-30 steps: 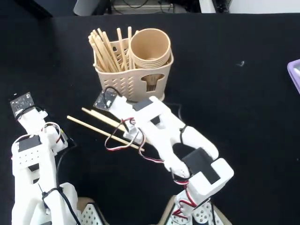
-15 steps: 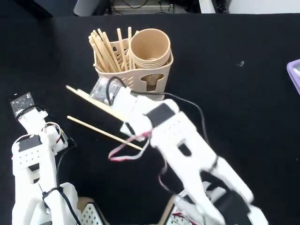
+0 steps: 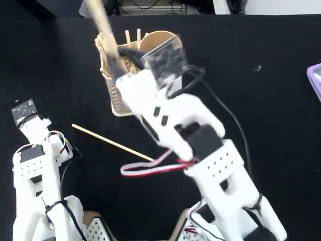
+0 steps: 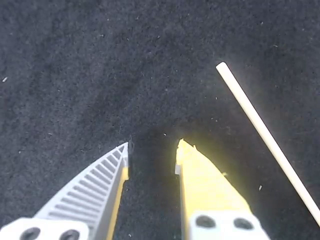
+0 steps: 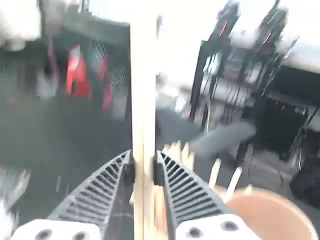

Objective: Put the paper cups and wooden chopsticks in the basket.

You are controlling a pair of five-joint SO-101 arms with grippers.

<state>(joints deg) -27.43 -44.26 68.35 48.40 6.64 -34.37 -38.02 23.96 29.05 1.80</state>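
Note:
My right gripper (image 5: 143, 165) is shut on wooden chopsticks (image 5: 142, 100) and holds them raised over the beige basket (image 3: 118, 103). In the high view the held chopsticks (image 3: 100, 20) point up and to the left above the basket's chopstick side. The basket holds several chopsticks (image 5: 216, 175) and stacked paper cups (image 3: 163, 40), partly hidden by the right arm. One chopstick (image 3: 110, 143) lies on the black table in front of the basket. My left arm (image 3: 35, 160) is low at the front left. Its gripper (image 4: 152, 150) is open just above the table, beside that chopstick's end (image 4: 265, 135).
A purple object (image 3: 315, 80) sits at the table's right edge. The right arm (image 3: 200, 145) stretches across the middle of the table toward the basket. Red and white cables (image 3: 150, 165) hang from it over the loose chopstick.
The right arm has lifted the chopsticks off the table and swung them up over the basket. One chopstick stays on the table. The left arm has not moved.

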